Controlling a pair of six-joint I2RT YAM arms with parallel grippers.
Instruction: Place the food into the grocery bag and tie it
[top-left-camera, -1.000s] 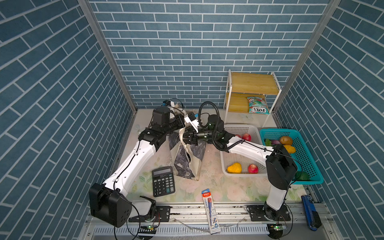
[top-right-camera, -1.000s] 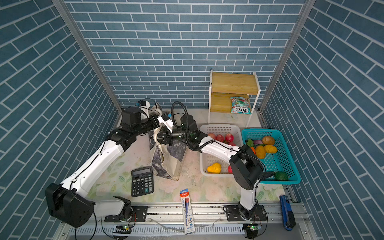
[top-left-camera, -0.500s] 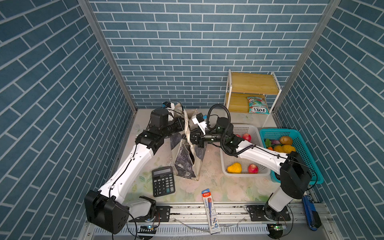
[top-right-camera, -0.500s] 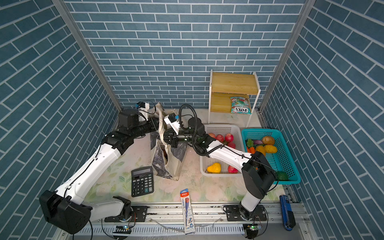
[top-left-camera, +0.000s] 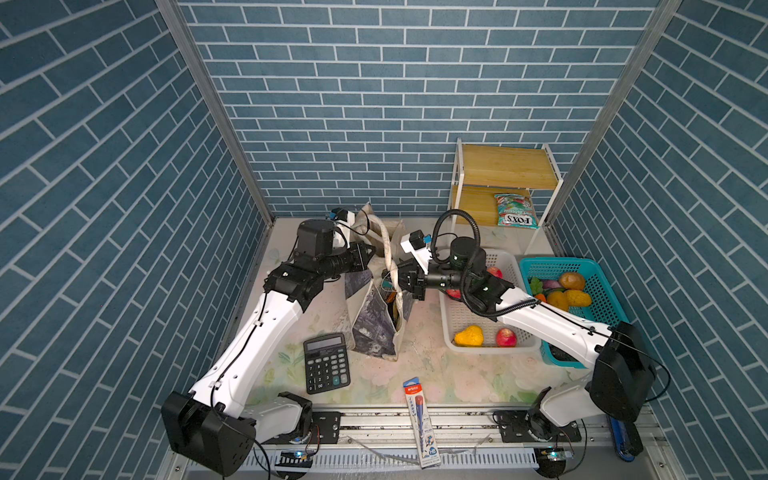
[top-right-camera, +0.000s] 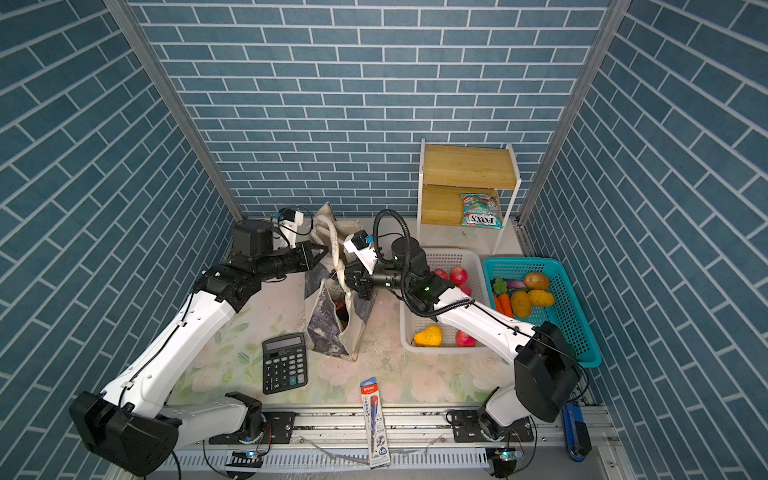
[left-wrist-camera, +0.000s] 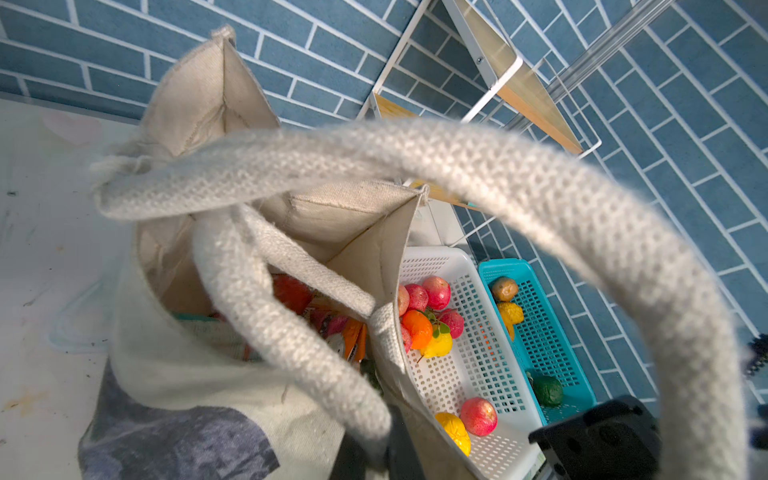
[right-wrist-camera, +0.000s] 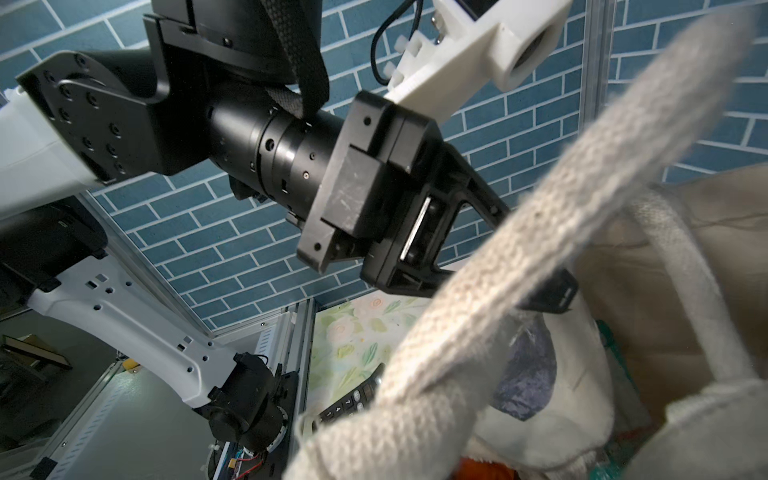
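The bench (top-left-camera: 436, 374), covered in a floral print, is seen in both top views; a wooden shelf rack (top-left-camera: 505, 166) is set at its rear right corner; the grocery bag (top-left-camera: 374, 324) is stood upright near the middle of the bench, towards the rear edge, with its mouth open and its long cream handles raised above it. A white basket (top-left-camera: 465, 316) is placed just beside the bag on the right-edge side, and a teal basket (top-left-camera: 598, 299) is set against the right edge, touching the white one. A calculator (top-left-camera: 326, 363) is laid flat towards the front edge, near the bag's base; a pencil pack (top-left-camera: 420, 419) is laid across the front edge. A FOX'S candy packet (top-left-camera: 515, 210) is propped on the rack's lower shelf. Food (left-wrist-camera: 291, 291) is seen inside the bag in the left wrist view: a red fruit and glossy packets, partly hidden by the handles; several red and yellow fruits (top-left-camera: 469, 336) and an orange one are left in the white basket, and vegetables (top-left-camera: 571, 281) in the teal one. The left end effector (top-left-camera: 369, 252) is closed on a strap handle (top-left-camera: 386, 249) above the bag's rim; the right end effector (top-left-camera: 392, 277) is held against the same run of strap lower down; whether it is closed on it cannot be told.
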